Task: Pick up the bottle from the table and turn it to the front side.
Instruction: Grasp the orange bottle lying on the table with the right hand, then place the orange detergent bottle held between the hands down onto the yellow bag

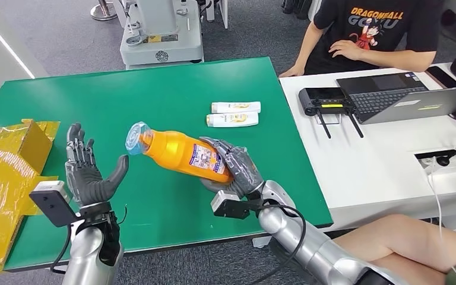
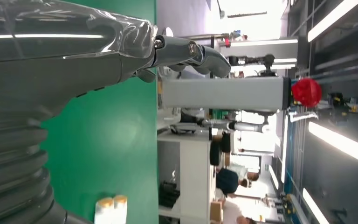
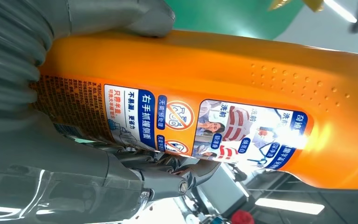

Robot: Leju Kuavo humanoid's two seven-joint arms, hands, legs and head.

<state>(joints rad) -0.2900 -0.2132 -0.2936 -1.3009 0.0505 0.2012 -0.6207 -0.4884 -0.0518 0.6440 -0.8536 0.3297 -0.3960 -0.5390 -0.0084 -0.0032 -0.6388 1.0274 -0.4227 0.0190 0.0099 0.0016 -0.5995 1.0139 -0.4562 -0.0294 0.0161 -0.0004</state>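
Two counters fill most of the head view. The green counter (image 1: 154,101) is the biggest thing and takes up the middle and left of the frame. A white counter (image 1: 362,160) sits touching it on the right.

A person in a black shirt (image 1: 368,29) sits at the upper right of the frame, with one hand on the white counter. A bare leg of another person (image 1: 409,243) shows at the lower right. A pale machine base (image 1: 160,29) stands on the floor at the top of the frame, behind the green counter.

Yellow crumpled cardboard (image 1: 6,172) lies at the left edge of the frame, on the green counter. An open laptop (image 1: 404,98) sits on the white counter at the right, with a black box with antennas (image 1: 326,101) just beside it.

The orange bottle (image 1: 181,153) is in the middle of the frame, lifted off the green counter. It lies tilted, with its clear blue cap toward the upper left. The right robot hand (image 1: 234,169) is clamped around its lower end, over the label. In the right wrist view the label with pictures and writing (image 3: 205,126) faces the camera.

The left robot hand (image 1: 89,169) is at the lower left, held upright with its fingers spread apart and holding nothing. It is near the bottle's cap but not touching it.

Two small white bottles (image 1: 234,114) lie side by side on the green counter, above the orange bottle.
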